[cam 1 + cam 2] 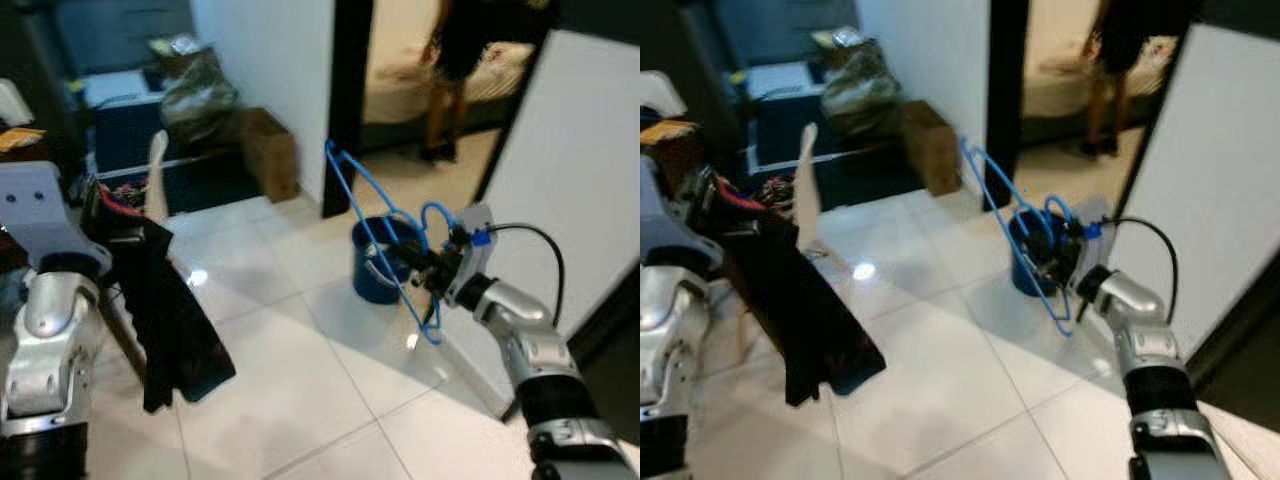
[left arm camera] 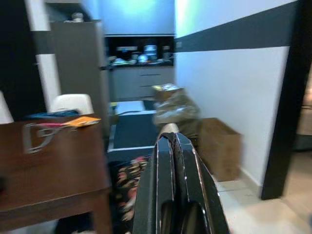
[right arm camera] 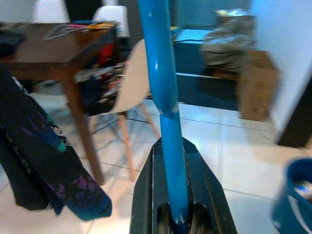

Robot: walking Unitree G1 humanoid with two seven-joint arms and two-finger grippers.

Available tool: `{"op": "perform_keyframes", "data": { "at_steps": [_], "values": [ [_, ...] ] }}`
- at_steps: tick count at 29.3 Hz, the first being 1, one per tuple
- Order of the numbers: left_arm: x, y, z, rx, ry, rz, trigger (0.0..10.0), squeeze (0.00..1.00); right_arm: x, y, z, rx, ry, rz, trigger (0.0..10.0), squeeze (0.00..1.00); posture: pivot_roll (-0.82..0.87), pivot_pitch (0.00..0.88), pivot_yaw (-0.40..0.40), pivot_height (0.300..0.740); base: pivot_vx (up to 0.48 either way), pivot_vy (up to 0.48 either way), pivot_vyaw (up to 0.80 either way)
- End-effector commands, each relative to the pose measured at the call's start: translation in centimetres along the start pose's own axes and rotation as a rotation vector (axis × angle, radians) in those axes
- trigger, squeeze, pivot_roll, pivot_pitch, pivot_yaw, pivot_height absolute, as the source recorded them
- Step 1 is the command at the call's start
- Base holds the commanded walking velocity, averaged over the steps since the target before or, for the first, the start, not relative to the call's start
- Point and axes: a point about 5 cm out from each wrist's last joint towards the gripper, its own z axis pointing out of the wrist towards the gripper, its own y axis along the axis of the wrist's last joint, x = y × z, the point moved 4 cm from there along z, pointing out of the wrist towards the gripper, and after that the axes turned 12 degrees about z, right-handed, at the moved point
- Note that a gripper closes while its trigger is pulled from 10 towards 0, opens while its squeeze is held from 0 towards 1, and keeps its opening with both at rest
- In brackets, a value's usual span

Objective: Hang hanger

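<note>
Where the right gripper clamps its bar, the thin blue wire hanger stands tilted; left gripper fingers pressed together.

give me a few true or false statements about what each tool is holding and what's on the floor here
1. The right tool is shut on the blue hanger. True.
2. The left tool is open and holds nothing. False: its fingers are shut on the dark garment, which hangs toward the floor.
3. A blue bucket stands on the white tiled floor. True.
4. The cardboard box sits on the wooden table. False: it stands on the floor against the wall.
5. A person stands beyond the doorway. True.
</note>
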Motion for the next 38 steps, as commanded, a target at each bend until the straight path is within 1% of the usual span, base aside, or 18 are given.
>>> {"op": "perform_keyframes", "data": {
  "at_steps": [1, 3, 9, 20, 21, 23, 24, 26, 28, 30, 31, 32, 33, 38],
  "values": [
    [-0.2, 1.3, 0.1, -0.044, -0.009, 0.009, 10.0, 0.00, -0.2, 0.3, -0.3, -0.013, -0.005, 0.006, 0.0, 0.00, 0.05, 0.000, -0.003, 0.740, 0.262, 0.000, 0.66],
    [-0.2, 1.9, 0.3, -0.052, -0.011, 0.014, 10.0, 0.00, 0.3, 0.8, -0.1, -0.024, 0.016, 0.004, 0.0, 0.00, 0.06, 0.000, -0.004, 0.740, 0.291, 0.000, 0.66],
    [-0.3, 2.5, 0.6, -0.066, -0.020, 0.029, 10.0, 0.00, 0.9, 1.5, 0.2, -0.046, 0.042, -0.001, 0.0, 0.00, 0.06, 0.000, -0.001, 0.740, 0.425, 0.000, 0.66],
    [-0.8, 3.0, 0.9, -0.080, -0.037, 0.021, 10.0, 0.00, 1.4, 1.7, 0.2, -0.052, 0.058, -0.002, 0.0, 0.00, 0.05, 0.000, 0.000, 0.740, 0.480, 0.000, 0.66],
    [-0.9, 3.9, 1.1, -0.105, -0.041, 0.018, 10.0, 0.00, 1.4, 1.7, 0.3, -0.052, 0.060, 0.000, 0.0, 0.00, 0.05, 0.000, 0.000, 0.740, 0.480, 0.000, 0.66],
    [-0.9, 3.9, 1.1, -0.105, -0.041, 0.018, 10.0, 0.00, 1.4, 1.7, 0.3, -0.052, 0.060, 0.000, 0.0, 0.00, 0.05, 0.000, 0.000, 0.740, 0.480, 0.000, 0.66],
    [-0.9, 4.4, 1.2, -0.119, -0.042, 0.020, 10.0, 0.00, 1.5, 1.7, 0.3, -0.052, 0.061, 0.002, 0.0, 0.00, 0.05, 0.000, 0.000, 0.740, 0.480, 0.000, 0.66],
    [-0.9, 4.4, 1.2, -0.119, -0.042, 0.020, 10.0, 0.00, 1.5, 1.7, 0.3, -0.052, 0.061, 0.002, 0.0, 0.00, 0.05, 0.000, 0.000, 0.740, 0.480, 0.000, 0.66],
    [-0.6, 6.5, 1.9, -0.179, -0.043, 0.026, 10.0, 0.00, 1.5, 1.8, 0.3, -0.053, 0.062, 0.004, 0.0, 0.00, 0.06, 0.000, -0.007, 0.740, 0.480, 0.000, 0.66],
    [-0.6, 6.5, 1.9, -0.179, -0.043, 0.026, 10.0, 0.00, 1.5, 1.8, 0.3, -0.053, 0.062, 0.004, 0.0, 0.00, 0.06, 0.000, -0.007, 0.740, 0.480, 0.000, 0.66],
    [-0.4, 7.4, 2.1, -0.206, -0.044, 0.032, 10.0, 0.00, 1.5, 1.8, 0.3, -0.054, 0.063, 0.004, 0.0, 0.00, 0.06, 0.000, -0.008, 0.740, 0.480, 0.000, 0.66],
    [-0.4, 7.4, 2.1, -0.206, -0.044, 0.032, 10.0, 0.00, 1.5, 1.8, 0.3, -0.054, 0.063, 0.004, 0.0, 0.00, 0.06, 0.000, -0.008, 0.740, 0.480, 0.000, 0.66],
    [-0.2, 8.2, 2.4, -0.232, -0.042, 0.037, 10.0, 0.00, 1.6, 1.8, 0.3, -0.054, 0.065, 0.004, 0.0, 0.00, 0.06, 0.000, -0.006, 0.740, 0.480, 0.000, 0.66],
    [0.0, 9.1, 2.7, -0.262, -0.047, 0.061, 10.0, 0.00, 1.8, 1.8, 0.4, -0.055, 0.074, 0.006, 0.0, 0.00, 0.05, 0.000, -0.006, 0.740, 0.480, 0.000, 0.66]
  ]
}}
